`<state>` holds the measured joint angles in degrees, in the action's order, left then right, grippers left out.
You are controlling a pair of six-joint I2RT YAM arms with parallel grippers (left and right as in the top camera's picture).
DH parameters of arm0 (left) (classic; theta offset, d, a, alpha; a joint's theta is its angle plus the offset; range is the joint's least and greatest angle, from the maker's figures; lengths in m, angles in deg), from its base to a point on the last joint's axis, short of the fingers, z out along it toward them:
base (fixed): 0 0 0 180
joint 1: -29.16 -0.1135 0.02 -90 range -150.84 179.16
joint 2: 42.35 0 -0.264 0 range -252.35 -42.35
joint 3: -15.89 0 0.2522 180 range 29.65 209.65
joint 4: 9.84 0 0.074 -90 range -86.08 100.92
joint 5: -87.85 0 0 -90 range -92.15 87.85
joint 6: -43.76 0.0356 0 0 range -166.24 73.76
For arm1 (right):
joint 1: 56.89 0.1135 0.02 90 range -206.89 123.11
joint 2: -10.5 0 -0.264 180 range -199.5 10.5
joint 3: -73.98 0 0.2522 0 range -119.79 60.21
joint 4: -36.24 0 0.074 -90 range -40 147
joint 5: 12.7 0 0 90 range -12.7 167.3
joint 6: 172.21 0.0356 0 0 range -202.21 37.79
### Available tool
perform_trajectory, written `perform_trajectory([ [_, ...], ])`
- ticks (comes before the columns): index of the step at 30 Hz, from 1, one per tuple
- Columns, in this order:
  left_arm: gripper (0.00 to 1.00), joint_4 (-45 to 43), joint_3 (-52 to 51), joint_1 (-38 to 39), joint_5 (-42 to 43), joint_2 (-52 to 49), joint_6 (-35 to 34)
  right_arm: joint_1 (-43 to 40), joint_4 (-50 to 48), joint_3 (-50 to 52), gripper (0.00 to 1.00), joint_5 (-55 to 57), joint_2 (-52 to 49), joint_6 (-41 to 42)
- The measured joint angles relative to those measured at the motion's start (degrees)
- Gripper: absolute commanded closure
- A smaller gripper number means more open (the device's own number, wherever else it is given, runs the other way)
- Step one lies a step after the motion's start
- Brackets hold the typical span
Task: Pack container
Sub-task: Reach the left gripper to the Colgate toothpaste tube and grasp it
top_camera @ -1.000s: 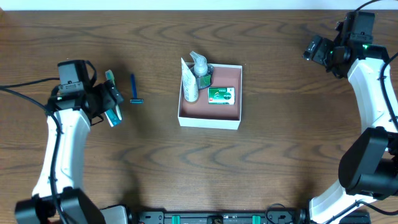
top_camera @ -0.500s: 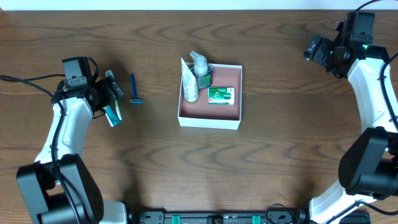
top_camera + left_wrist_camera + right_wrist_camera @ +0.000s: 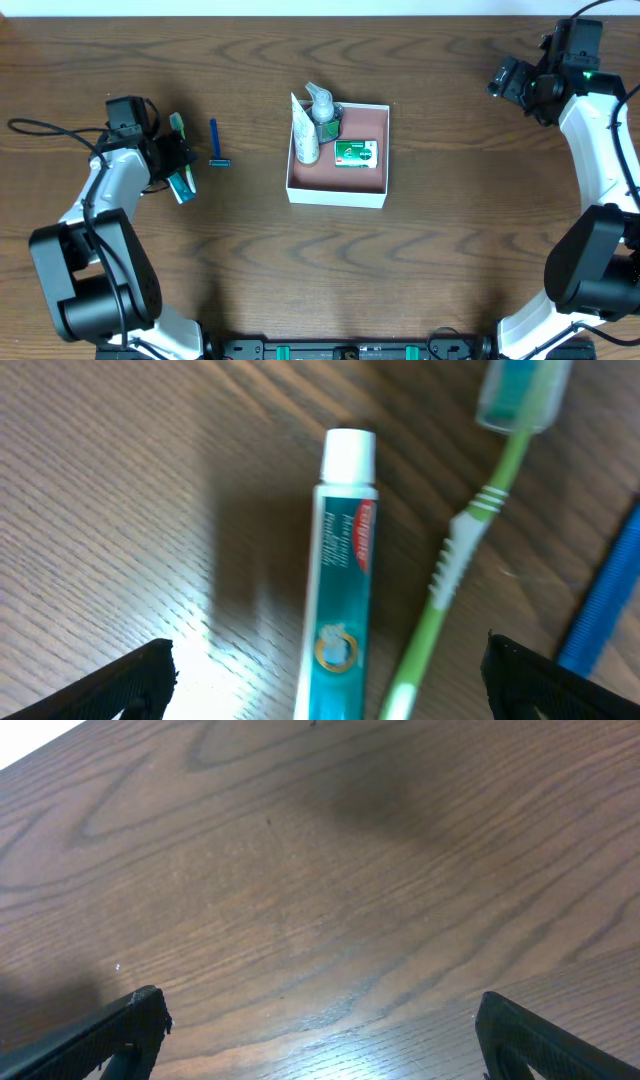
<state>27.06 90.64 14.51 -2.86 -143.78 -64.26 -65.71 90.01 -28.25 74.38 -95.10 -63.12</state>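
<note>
The container point(image 3: 336, 190), a shallow white box with a pinkish-brown inside, sits mid-table and holds a white tube point(image 3: 304, 132), a pump bottle point(image 3: 322, 105) and a green packet point(image 3: 356, 152). My left gripper point(image 3: 177, 158) is open, low over a teal toothpaste tube point(image 3: 342, 585) and a green toothbrush point(image 3: 470, 545); both lie on the table between its fingers. A blue razor point(image 3: 215, 143) lies just to their right and shows in the left wrist view point(image 3: 603, 595). My right gripper point(image 3: 503, 78) is open and empty at the far right, over bare wood.
The table point(image 3: 460, 230) is dark wood. A black cable point(image 3: 45, 125) runs along the left side near my left arm. The table's far edge lies just behind my right arm.
My left arm has come down closer to the table, its gripper staying over the toothpaste and toothbrush. The right arm has not moved.
</note>
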Motion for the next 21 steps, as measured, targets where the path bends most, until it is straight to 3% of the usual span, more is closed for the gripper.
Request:
perform_trajectory([
  [8, 0.0, -1.5, 0.0, -1.0, -0.8, -2.0, 0.0, 0.0, 0.0, 0.0, 0.01, 0.0, 0.0, 0.0],
  [15, 0.09, -1.4, 0.0, -1.0, -1.4, -5.5, -0.1, 0.0, 0.0, 0.0, 0.01, 0.0, 0.0, 0.0],
  [17, 0.18, -1.6, 0.0, -0.9, -1.6, -5.6, -0.2, 0.0, 0.0, 0.0, 0.01, 0.0, 0.0, 0.0],
  [21, 0.52, -0.9, 0.1, -0.9, -1.7, -5.6, 0.2, 0.0, 0.0, 0.0, 0.01, 0.0, 0.0, 0.0],
])
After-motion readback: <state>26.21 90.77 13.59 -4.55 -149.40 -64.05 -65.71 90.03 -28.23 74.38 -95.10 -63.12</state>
